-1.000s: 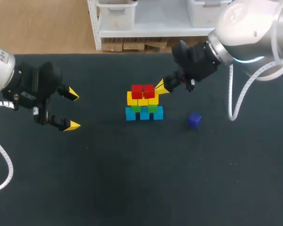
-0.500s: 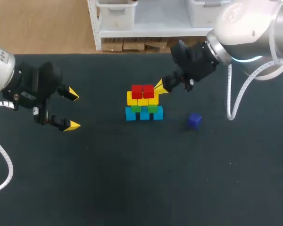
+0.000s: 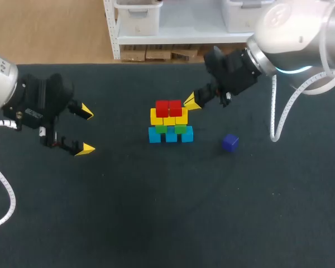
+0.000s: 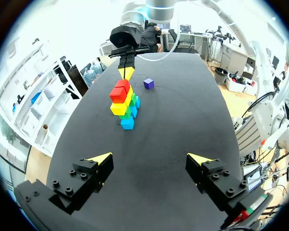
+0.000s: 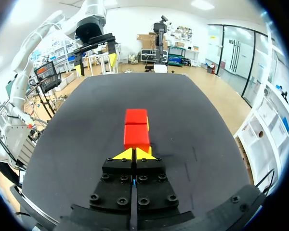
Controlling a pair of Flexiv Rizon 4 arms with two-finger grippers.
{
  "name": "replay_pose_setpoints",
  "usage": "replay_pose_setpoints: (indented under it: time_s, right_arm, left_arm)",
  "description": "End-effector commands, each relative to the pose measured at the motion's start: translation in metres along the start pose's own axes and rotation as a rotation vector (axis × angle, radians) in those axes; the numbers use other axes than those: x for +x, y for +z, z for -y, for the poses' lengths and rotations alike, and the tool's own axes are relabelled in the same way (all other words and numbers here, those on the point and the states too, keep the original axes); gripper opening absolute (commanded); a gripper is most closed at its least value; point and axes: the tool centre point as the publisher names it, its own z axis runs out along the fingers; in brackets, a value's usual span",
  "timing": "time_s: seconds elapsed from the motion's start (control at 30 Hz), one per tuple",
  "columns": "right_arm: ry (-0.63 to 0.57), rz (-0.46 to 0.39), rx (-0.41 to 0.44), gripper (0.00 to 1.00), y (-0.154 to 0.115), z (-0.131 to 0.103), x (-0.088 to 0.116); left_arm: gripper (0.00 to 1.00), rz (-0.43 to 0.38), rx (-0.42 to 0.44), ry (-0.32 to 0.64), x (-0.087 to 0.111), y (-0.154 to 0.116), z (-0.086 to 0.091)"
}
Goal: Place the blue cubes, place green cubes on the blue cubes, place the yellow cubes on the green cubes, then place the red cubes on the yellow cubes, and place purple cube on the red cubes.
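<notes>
Your head camera looks down; both wrist cameras share the stack, left from 9 o'clock, right nearer from 2.

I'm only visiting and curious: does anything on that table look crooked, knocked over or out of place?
Nothing looks knocked over. The stack of cubes stands tidy, red cubes on top. Only the purple cube sits alone on the table, apart from the stack, not yet on the red ones.

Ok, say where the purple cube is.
In the head view, the small purple cube lies on the black table, right of the stack of coloured cubes.
</notes>
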Motion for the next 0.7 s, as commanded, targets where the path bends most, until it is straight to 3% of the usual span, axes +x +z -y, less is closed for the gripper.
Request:
replay_pose_setpoints:
  time_s: [0.03,0.1,0.13,0.2,0.23,0.27,0.43,0.7]
  right_arm:
    - [0.004,0.003,0.031,0.00,-0.015,-0.009,0.005]
    - [-0.005,0.010,0.036,0.04,-0.020,-0.012,0.007]
    - [-0.013,0.015,0.036,0.25,-0.024,-0.013,0.009]
    - [-0.035,0.022,0.030,0.54,-0.031,-0.016,0.014]
    - [-0.048,0.019,0.023,0.96,-0.034,-0.018,0.016]
    - [-0.063,0.017,0.008,1.00,-0.038,-0.020,0.019]
    - [-0.135,-0.017,-0.064,1.00,-0.050,-0.028,0.029]
    - [-0.299,-0.067,-0.224,1.00,-0.067,-0.034,0.064]
  left_arm:
    - [1.00,0.009,-0.002,0.003,0.003,0.000,0.001]
    - [1.00,0.009,-0.002,0.003,0.003,0.000,0.001]
    - [1.00,0.009,-0.002,0.003,0.003,0.000,0.001]
    - [1.00,0.009,-0.002,0.003,0.003,0.000,0.001]
    - [1.00,0.009,-0.002,0.003,0.003,0.000,0.001]
    - [1.00,0.009,-0.002,0.003,0.003,0.000,0.001]
    - [1.00,0.009,-0.002,0.003,0.003,0.000,0.001]
    - [1.00,0.009,-0.002,0.003,0.003,0.000,0.001]
